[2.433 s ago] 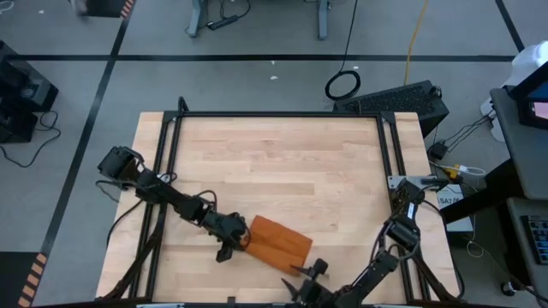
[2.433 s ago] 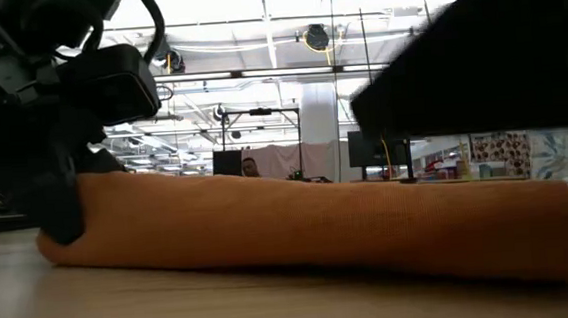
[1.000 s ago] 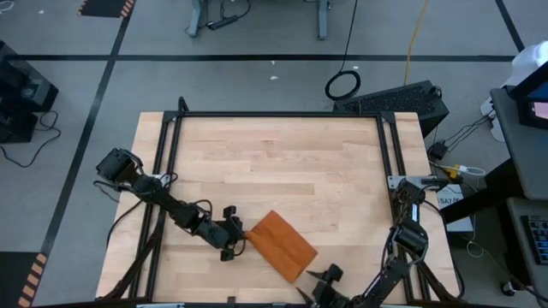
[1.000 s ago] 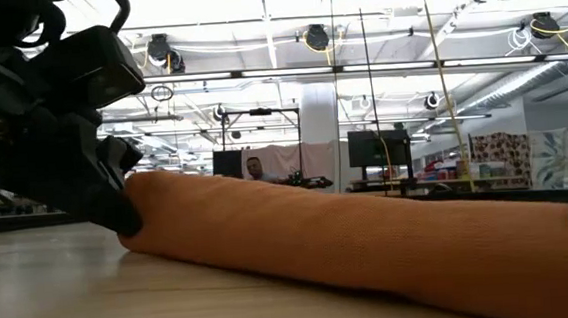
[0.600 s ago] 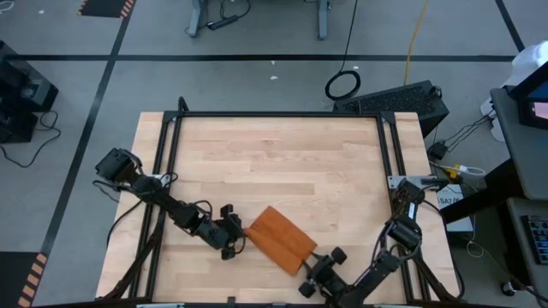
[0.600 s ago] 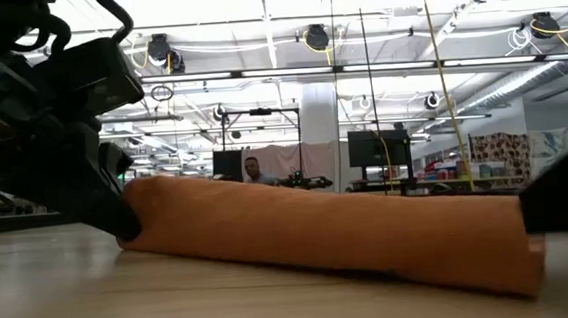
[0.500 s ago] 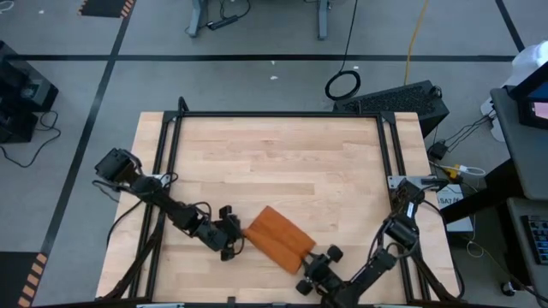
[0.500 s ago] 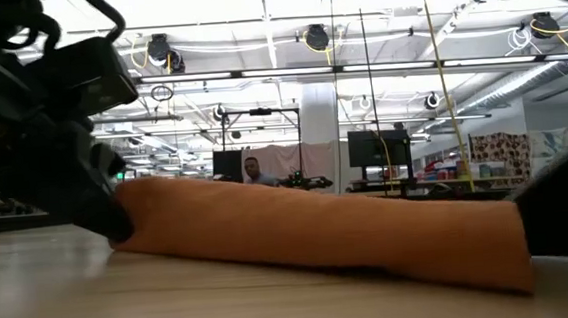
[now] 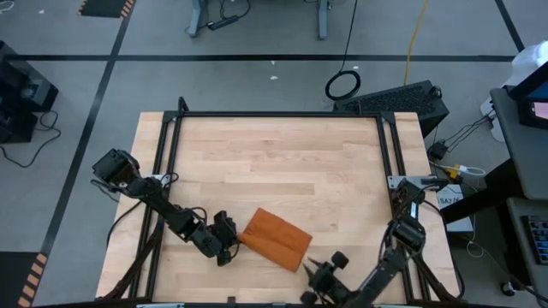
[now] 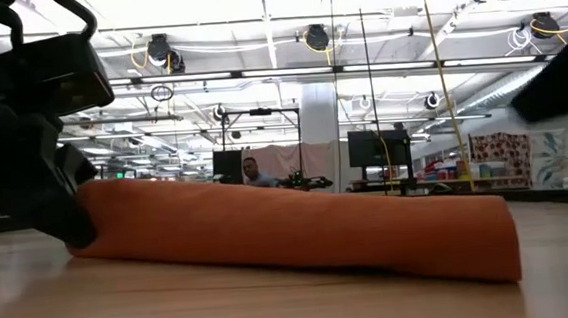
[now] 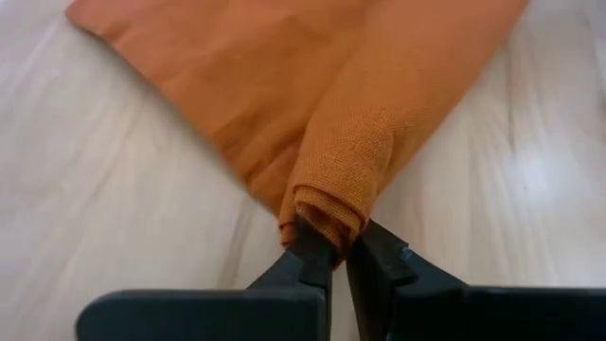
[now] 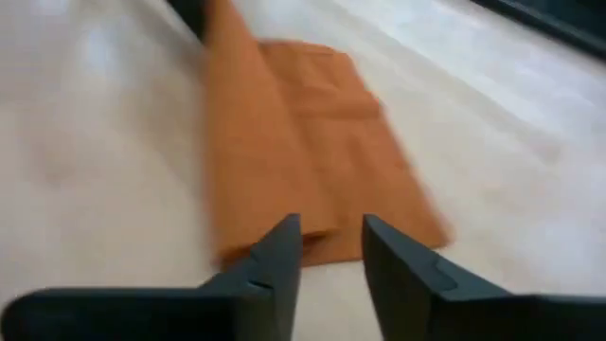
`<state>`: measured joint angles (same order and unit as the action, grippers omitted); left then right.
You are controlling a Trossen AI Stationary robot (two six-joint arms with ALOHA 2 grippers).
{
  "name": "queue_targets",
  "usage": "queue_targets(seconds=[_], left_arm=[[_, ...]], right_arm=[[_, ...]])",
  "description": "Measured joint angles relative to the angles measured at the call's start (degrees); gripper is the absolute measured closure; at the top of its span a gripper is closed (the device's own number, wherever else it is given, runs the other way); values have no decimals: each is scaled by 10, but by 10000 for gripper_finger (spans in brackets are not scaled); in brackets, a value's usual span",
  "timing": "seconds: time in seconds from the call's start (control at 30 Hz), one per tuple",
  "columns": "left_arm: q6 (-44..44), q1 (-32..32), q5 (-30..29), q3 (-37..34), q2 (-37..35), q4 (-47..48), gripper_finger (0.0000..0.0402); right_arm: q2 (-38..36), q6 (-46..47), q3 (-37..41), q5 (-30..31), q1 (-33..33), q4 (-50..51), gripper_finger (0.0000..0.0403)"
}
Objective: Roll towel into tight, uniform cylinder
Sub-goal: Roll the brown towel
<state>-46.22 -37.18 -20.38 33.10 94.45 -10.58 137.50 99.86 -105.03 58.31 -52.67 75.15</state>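
The rust-orange towel (image 9: 276,239) lies slantwise on the wooden table, near its front edge. One long side is rolled up (image 11: 379,114) and the rest lies flat (image 11: 237,85) beside the roll. My left gripper (image 9: 229,245) sits at the towel's left end, shut on it. My right gripper (image 9: 313,268) hovers just off the towel's right end (image 10: 505,244). Its fingers (image 12: 284,248) stand apart, with nothing between them. In the low view that end lies free on the table. My left gripper pinches the left end of the towel's rolled part (image 11: 327,216) between its two fingertips (image 11: 312,248). The fingers slant down from the table's left and point along the roll. The roll lies on the table, stretched away from the fingers.
Black frame rails (image 9: 171,154) run along the table's left, far and right sides. Bare wood (image 9: 282,162) lies beyond the towel toward the far edge. The table's near edge runs close behind my right gripper.
My left gripper has moved toward the table's near left corner, dragging the towel's left end with it. The towel has swung to a flatter slant. My right gripper came up to the towel's right end, then rose and drew back from it.
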Motion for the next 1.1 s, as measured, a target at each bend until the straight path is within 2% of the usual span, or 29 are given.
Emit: queue_targets(seconds=[0.1, 0.27, 0.4, 0.57, 0.7, 0.8, 0.93, 1.1], left_arm=[[0, 0, 6, 0, 0, -11, 381], [2, 0, 16, 0, 1, -20, 381], [6, 0, 28, 0, 1, -22, 381], [4, 0, 48, 0, 1, -25, 381], [4, 0, 54, 0, 0, -25, 382], [5, 0, 53, 0, 0, -25, 381], [6, 0, 37, 0, 0, -24, 363], [43, -15, -9, 0, 1, -22, 309]], right_arm=[[6, -22, -1, 27, -15, -87, 265], [50, -146, -1, 97, -9, -238, 209], [76, -143, -1, 138, 8, -249, 185], [88, -163, -1, 120, 27, -250, 179], [86, -168, -3, 111, 33, -233, 187], [86, -121, -3, 84, 37, -207, 205], [86, -72, -3, 51, 38, -190, 252], [88, -60, -1, 49, 34, -200, 324]])
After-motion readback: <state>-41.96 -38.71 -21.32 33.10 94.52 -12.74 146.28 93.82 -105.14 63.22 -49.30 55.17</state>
